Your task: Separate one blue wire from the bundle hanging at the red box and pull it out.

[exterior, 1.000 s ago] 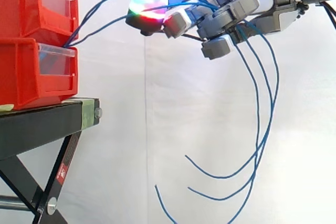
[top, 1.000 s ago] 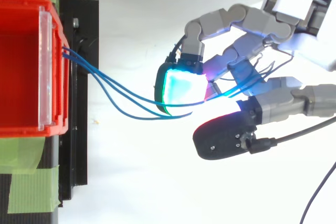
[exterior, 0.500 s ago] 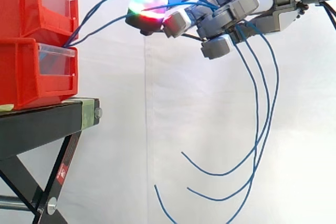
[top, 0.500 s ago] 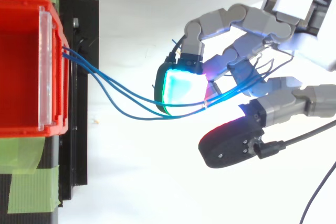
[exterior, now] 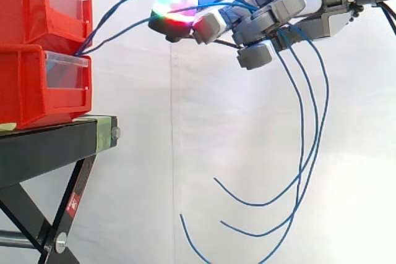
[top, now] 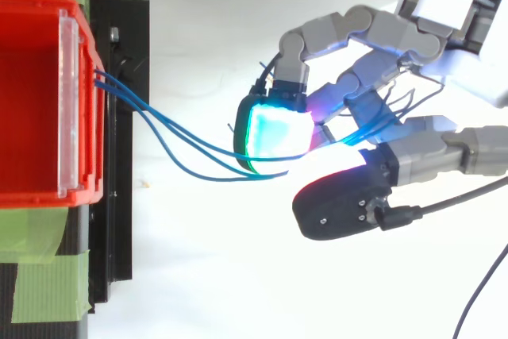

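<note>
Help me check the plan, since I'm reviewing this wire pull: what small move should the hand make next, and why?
The hand should probably work one fingertip between the blue wires to single one out before pulling. All three run together from the red bins through its curled fingers and hang below it, so pulling now would likely drag the whole bundle.
</note>
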Controlling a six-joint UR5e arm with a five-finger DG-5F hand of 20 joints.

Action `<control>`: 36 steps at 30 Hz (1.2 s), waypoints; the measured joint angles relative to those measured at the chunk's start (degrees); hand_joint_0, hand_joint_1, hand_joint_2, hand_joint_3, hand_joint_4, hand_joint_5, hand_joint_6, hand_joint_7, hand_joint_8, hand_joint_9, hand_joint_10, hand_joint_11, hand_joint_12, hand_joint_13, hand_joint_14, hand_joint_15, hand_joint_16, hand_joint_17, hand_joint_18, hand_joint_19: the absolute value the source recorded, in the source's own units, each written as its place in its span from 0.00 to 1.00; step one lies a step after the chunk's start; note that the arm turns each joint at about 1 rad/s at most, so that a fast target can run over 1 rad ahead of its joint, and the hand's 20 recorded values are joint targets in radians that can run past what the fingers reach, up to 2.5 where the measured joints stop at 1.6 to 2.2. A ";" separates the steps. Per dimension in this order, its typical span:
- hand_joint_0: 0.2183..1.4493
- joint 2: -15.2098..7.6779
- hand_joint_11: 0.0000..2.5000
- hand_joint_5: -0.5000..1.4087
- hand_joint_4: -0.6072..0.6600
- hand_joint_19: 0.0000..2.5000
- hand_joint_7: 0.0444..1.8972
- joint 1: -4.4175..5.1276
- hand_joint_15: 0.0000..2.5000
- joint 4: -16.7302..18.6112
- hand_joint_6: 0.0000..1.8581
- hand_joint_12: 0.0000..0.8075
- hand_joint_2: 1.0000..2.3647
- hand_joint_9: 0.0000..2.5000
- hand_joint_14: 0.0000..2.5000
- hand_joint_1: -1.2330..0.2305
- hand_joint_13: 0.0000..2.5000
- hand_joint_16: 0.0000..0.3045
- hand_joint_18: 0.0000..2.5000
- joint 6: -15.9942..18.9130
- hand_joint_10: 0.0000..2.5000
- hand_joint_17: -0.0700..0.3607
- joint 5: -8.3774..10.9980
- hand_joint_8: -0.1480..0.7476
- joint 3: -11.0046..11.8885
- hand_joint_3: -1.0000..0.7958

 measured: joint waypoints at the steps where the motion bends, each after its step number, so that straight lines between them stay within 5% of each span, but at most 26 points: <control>1: 0.34 0.00 0.63 0.15 0.68 0.60 0.58 0.00 0.40 0.01 0.42 0.43 0.01 0.39 0.91 0.38 0.41 0.15 0.41 0.00 0.00 0.40 -0.02 0.55 0.00 0.37; 12: 0.36 0.00 0.63 0.16 0.67 0.59 0.59 -0.01 0.42 -0.02 0.42 0.44 0.02 0.38 0.90 0.35 0.41 0.15 0.41 0.00 0.00 0.41 -0.07 0.55 0.00 0.43; 21: 0.42 0.01 0.59 0.15 0.62 0.57 0.60 -0.01 0.44 0.01 0.41 0.43 0.01 0.34 0.84 0.21 0.40 0.15 0.37 0.00 0.01 0.41 -0.07 0.54 0.00 0.38; 36: 0.44 0.00 0.59 0.15 0.59 0.57 0.60 0.01 0.46 0.00 0.40 0.42 0.00 0.33 0.80 0.21 0.40 0.15 0.35 0.00 0.01 0.40 -0.06 0.52 0.00 0.30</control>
